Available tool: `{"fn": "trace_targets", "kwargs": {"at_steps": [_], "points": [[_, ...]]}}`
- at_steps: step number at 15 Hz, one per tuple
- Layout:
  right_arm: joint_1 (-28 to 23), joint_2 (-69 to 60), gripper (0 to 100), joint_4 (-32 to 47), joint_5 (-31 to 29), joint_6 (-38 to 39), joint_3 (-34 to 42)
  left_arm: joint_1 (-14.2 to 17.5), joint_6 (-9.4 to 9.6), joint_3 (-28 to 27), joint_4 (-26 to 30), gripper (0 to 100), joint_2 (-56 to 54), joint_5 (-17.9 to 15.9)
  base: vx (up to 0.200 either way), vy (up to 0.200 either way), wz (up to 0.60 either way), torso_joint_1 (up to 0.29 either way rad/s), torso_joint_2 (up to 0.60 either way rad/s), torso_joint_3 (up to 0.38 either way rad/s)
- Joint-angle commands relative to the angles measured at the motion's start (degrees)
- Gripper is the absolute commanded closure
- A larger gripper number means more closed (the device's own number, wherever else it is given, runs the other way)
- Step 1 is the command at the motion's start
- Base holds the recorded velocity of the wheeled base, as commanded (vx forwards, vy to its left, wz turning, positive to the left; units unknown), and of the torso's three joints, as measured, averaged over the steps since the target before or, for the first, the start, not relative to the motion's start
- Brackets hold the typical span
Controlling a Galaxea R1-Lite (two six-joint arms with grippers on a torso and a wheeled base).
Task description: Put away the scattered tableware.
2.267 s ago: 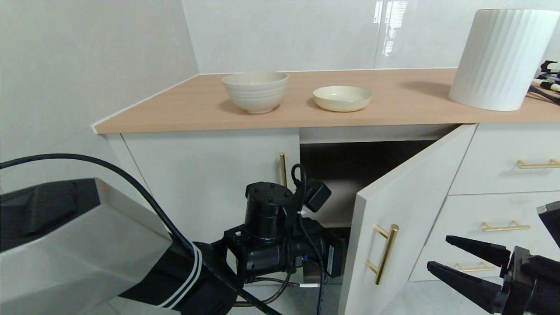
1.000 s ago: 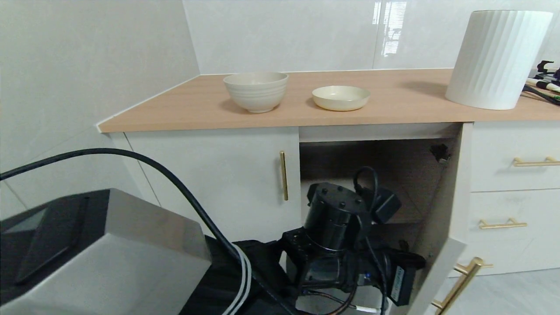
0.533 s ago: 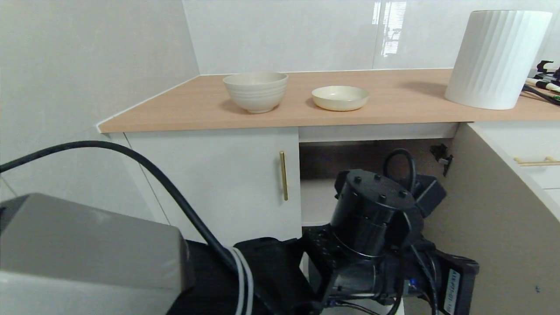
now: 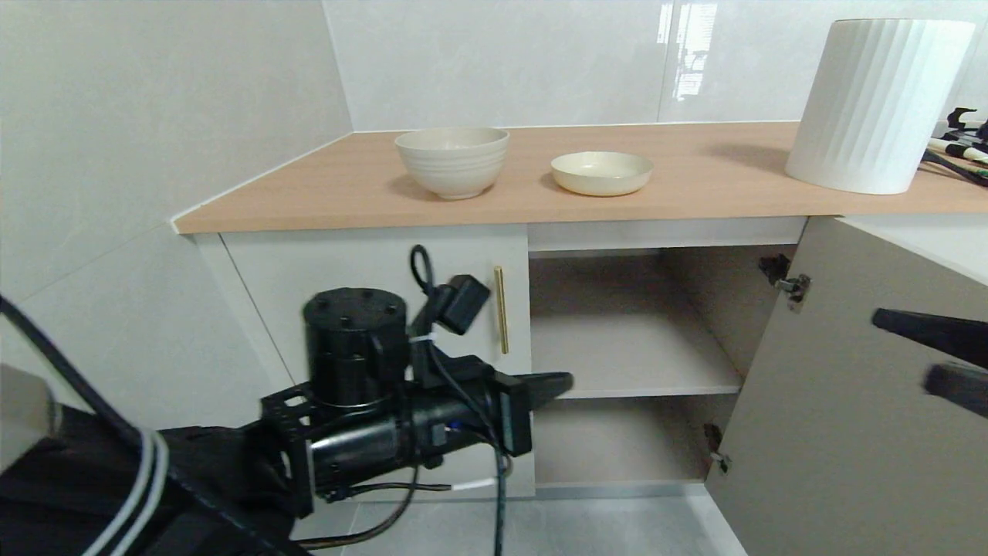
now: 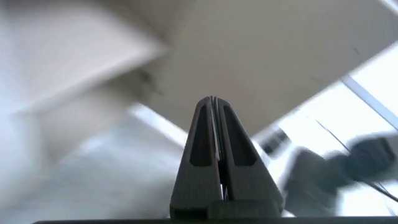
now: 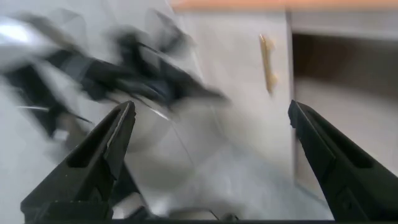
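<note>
- The left gripper (image 4: 557, 381), fingers pressed together, is low by the cupboard.
- The bowl (image 4: 451, 161) and small dish (image 4: 601, 171) sit on the counter (image 4: 718, 181), high above it.
- The right gripper (image 4: 938, 351), fingers wide apart, is farther away.

The head view's right edge cuts off the right gripper (image 4: 901, 347), the open cabinet door (image 4: 834, 401), and unidentifiable utensils (image 4: 961, 147) at upper right.
</note>
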Motion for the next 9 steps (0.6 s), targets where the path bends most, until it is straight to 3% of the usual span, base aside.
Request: {"fn": "trace_targets", "kwargs": {"at_steps": [1, 2, 6, 9], "points": [[4.5, 21.0, 0, -0.1, -4.6, -4.7, -9.5, 8.8, 1.17, 6.1, -1.8, 100, -8.8, -0.3, 0.000, 0.000, 0.00, 0.000, 0.00, 0.000], [7.6, 22.4, 0, -0.1, -10.6, -4.8, -9.7, 11.2, 2.84, 6.0, -1.1, 100, -10.0, -0.3, 0.000, 0.000, 0.00, 0.000, 0.00, 0.000], [10.7, 25.5, 0, 0.2, -18.0, -4.7, -12.0, 19.7, 8.12, 5.0, 6.7, 100, -13.2, -0.2, 0.000, 0.000, 0.00, 0.000, 0.00, 0.000], [10.9, 25.1, 0, 0.0, -27.4, -4.7, -11.6, 21.9, 14.80, 4.9, 11.5, 100, -14.5, 0.5, 0.000, 0.000, 0.00, 0.000, 0.00, 0.000]]}}
